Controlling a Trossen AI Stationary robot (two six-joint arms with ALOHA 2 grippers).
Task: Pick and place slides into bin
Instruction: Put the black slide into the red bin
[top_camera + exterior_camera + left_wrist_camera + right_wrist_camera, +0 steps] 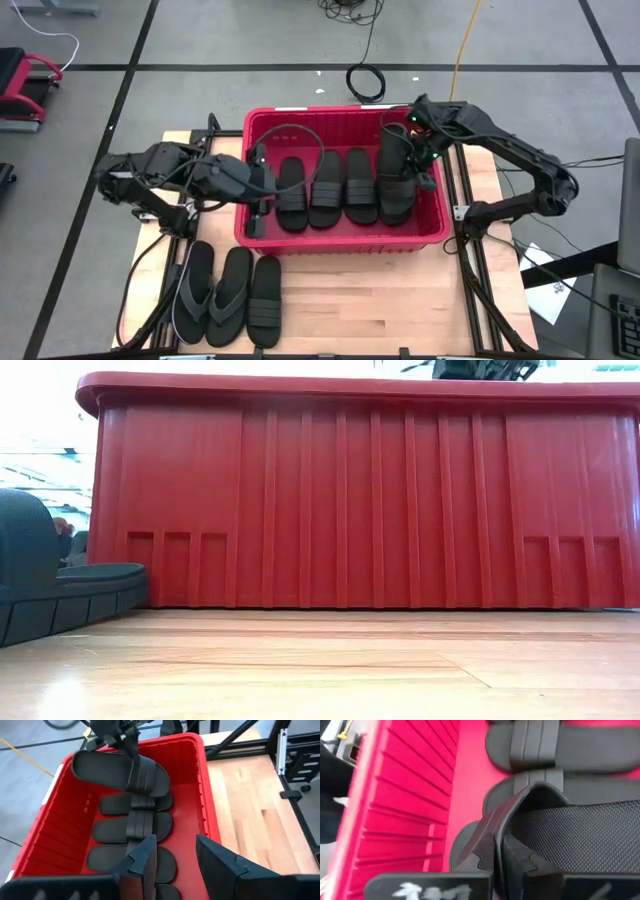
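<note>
Four ribbed-strap slides (335,188) lie flat on the floor of the red bin (262,238), side by side; a fifth slide (394,150) hangs in the right gripper (420,150) over the bin's right end.

- Right gripper: fingers clamped on the held slide's strap, seen up close in the right wrist view (520,815). The sole hangs tilted, clear of the flat slides directly below it (570,750). In the left wrist view the same slide (120,770) sits above the row at the far end of the bin.
- Left gripper (262,190): over the bin's left end, just inside the left wall, fingers (142,857) spread apart, holding nothing. Nearest flat slide is right below and ahead of it (132,862).
- Bin's ribbed inner wall runs just beside the right gripper (405,795).

Three more slides wait on the wooden table (400,310), on the near side of the bin from the left gripper: two thong flip-flops (210,290) and one ribbed-strap slide (266,300), lying parallel and touching or nearly so.

Low view: the bin's ribbed outer wall (370,500) fills most of it, with the edge of one table slide (60,595) just beside the bin's corner.
</note>
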